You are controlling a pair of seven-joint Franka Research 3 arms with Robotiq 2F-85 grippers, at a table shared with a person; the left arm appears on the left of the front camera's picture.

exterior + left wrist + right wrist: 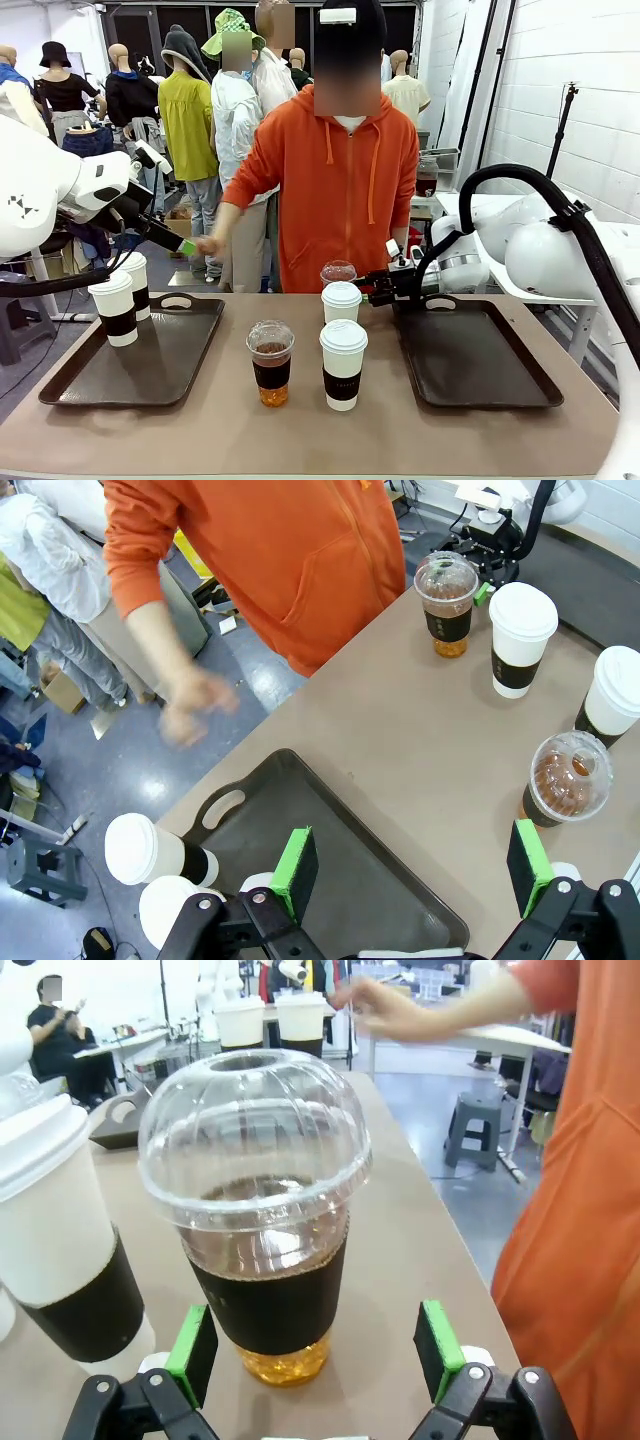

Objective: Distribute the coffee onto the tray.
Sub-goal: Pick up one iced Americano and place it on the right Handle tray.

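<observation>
Two white cups with black sleeves (pixel 120 305) stand at the far left corner of the left tray (pixel 150 365). In the middle of the table stand a clear amber cup (pixel 271 365), a white cup (pixel 343 363), another white cup (pixel 341 302) and a far clear cup (pixel 338 272). My right gripper (pixel 374 290) is open at that far clear cup (pixel 258 1210). Its green pads (pixel 195 1340) flank the cup's base with a gap on each side. My left gripper (pixel 413 865) hangs open and empty above the left tray (pixel 330 860).
The right tray (pixel 480 365) lies bare under my right arm. A person in an orange hoodie (pixel 345 190) stands at the far edge, with a hand (pixel 210 245) held out close to my left gripper (pixel 188 247).
</observation>
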